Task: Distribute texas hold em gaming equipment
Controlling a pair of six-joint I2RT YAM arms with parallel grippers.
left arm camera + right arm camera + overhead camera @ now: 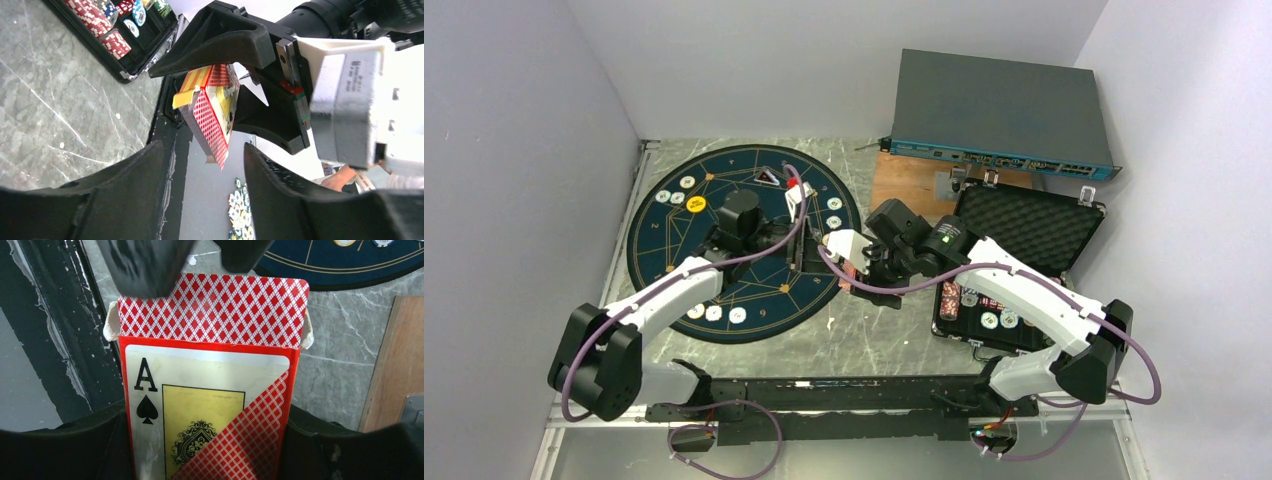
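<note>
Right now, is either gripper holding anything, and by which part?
Right gripper grips the card box by its side edges, opposite the open flap. Left gripper is open, holding nothing.

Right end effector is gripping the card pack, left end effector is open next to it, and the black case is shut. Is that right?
Not quite: the black case lies open, with chips showing inside, as the top external view shows. The right end effector does grip the card pack, and the left end effector is open next to it.
</note>
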